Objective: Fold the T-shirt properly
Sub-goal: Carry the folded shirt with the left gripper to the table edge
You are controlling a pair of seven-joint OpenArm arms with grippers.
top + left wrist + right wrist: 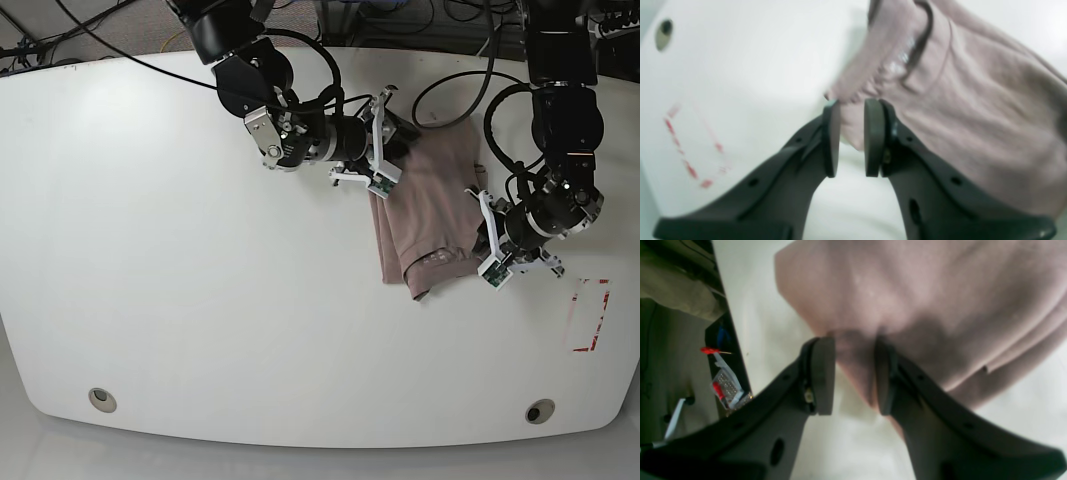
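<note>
Item: T-shirt (430,205) — dusty mauve, already gathered into a narrow bundle on the white table (200,260). It lies toward the table's far right part, with the red-marked rectangle (590,315) well apart on its right. Long axis: from the far edge of the table toward the near edge, collar end nearest the viewer in the base view.

Left gripper (851,136) — at the shirt's right side, by the collar end. Jaws parted only narrowly, with nothing between the pads; it hovers above the shirt. The collar band (922,43) lies just beyond the fingers.

Right gripper (853,376) — at the shirt's left side, toward its far end. Jaws parted somewhat wider, with nothing in the gap; it too hovers, the shirt lying below the fingers.

Governing relation: the two grippers stand on opposite long sides of the bundle and at different ends, so the shirt's axis runs between them on a diagonal. Neither arm is the nearer — neither holds the shirt.

Judgement: a further fold would first need both edges gripped, then carried the same way across the long axis; uneven travel would skew the fold.

Caution: thin fabric may slip from a shallow pinch.
</note>
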